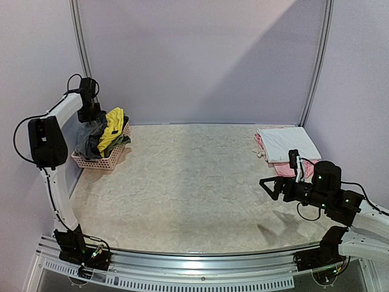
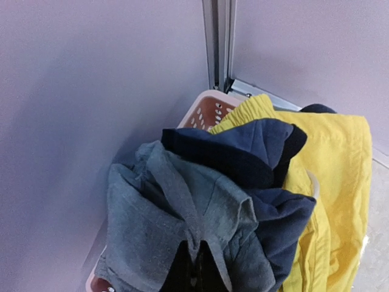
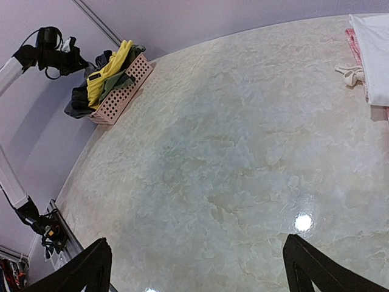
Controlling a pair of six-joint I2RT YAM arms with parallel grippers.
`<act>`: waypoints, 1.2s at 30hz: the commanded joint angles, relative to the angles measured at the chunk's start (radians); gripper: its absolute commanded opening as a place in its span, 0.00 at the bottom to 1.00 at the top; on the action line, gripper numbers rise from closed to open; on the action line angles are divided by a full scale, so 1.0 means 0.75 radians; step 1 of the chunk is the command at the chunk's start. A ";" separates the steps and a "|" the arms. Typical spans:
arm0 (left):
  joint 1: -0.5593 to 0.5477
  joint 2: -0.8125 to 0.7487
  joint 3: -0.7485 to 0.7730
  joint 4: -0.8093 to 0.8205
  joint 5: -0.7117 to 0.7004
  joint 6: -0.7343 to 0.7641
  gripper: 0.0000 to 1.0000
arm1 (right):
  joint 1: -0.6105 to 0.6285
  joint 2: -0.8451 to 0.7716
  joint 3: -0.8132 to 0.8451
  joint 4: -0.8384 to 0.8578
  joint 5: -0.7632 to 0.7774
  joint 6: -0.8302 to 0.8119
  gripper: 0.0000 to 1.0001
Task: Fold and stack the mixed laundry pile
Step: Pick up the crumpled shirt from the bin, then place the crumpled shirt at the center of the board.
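Note:
The mixed laundry pile sits in a pink lattice basket (image 1: 108,161) at the back left. It holds grey trousers (image 2: 176,213), a navy blue top (image 2: 243,152) and a bright yellow garment (image 2: 337,170). My left gripper (image 2: 197,258) is above the basket and shut on a pinched fold of the grey trousers. In the top view that gripper (image 1: 91,114) sits just over the pile. My right gripper (image 1: 271,186) hangs open above bare table at the right, its fingers (image 3: 91,267) wide apart and holding nothing. A folded white piece (image 1: 287,143) lies on a pink piece (image 1: 285,168) at the back right.
The basket stands in the corner against the left wall and a metal upright (image 2: 219,42). A small white cloth bit (image 3: 352,74) lies beside the folded stack. The marbled tabletop (image 1: 194,188) spreads between basket and stack.

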 commanded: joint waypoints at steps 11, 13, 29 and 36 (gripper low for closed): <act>-0.096 -0.588 -0.128 0.152 -0.126 -0.025 0.00 | 0.005 -0.005 0.029 0.017 -0.052 -0.005 0.99; -0.120 -0.643 -0.122 0.164 -0.162 -0.011 0.00 | 0.006 -0.010 0.027 0.016 -0.053 -0.005 0.99; -0.594 -0.939 -0.032 0.152 -0.268 0.113 0.00 | 0.006 -0.010 0.031 0.017 -0.074 0.002 0.99; -1.022 -0.949 -0.202 0.109 -0.331 0.083 0.00 | 0.006 -0.033 0.038 0.009 -0.136 0.034 0.99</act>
